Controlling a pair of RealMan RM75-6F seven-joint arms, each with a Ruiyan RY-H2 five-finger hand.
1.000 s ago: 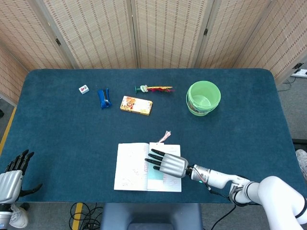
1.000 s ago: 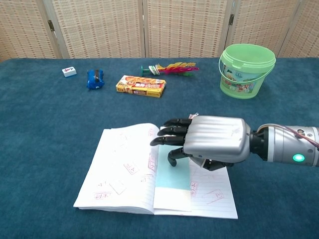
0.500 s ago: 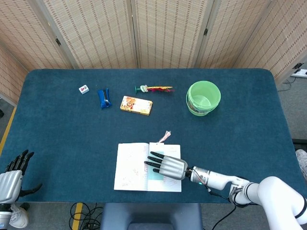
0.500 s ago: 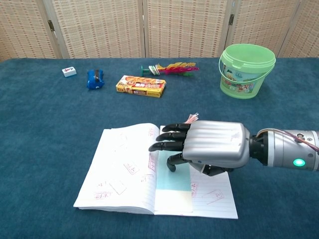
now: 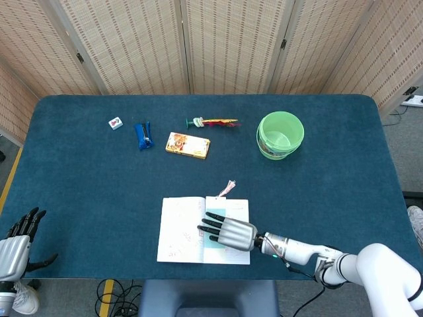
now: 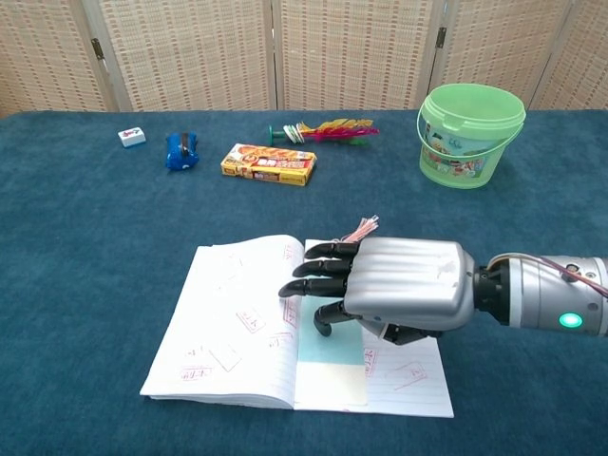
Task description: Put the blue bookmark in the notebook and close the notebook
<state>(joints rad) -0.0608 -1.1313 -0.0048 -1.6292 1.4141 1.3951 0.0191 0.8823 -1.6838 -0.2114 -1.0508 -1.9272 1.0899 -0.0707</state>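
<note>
The notebook [image 5: 178, 231] [image 6: 228, 332] lies open near the table's front edge. A pale blue bookmark [image 5: 210, 240] [image 6: 331, 366] lies on its right page beside the spine, and its pink tassel [image 5: 228, 187] [image 6: 359, 228] sticks out past the top edge. My right hand [image 5: 228, 232] [image 6: 389, 290] is spread palm down over the bookmark's upper part, fingers pointing left across the spine, holding nothing. Whether the thumb touches the bookmark I cannot tell. My left hand [image 5: 16, 241] is at the table's near left corner, fingers apart and empty.
At the back stand a green bucket [image 5: 280, 135] [image 6: 470, 133], a yellow box [image 5: 188, 145] [image 6: 269, 163], a blue object [image 5: 143, 135] [image 6: 180, 150], a small white tile [image 5: 115, 123] [image 6: 132, 137] and a feathered toy [image 5: 213, 122] [image 6: 323, 128]. Folding screens stand behind the table.
My right hand has slid toward the table's front edge and a little left over the page. The bookmark has slid slightly toward the front edge; the notebook and left hand have not moved.
</note>
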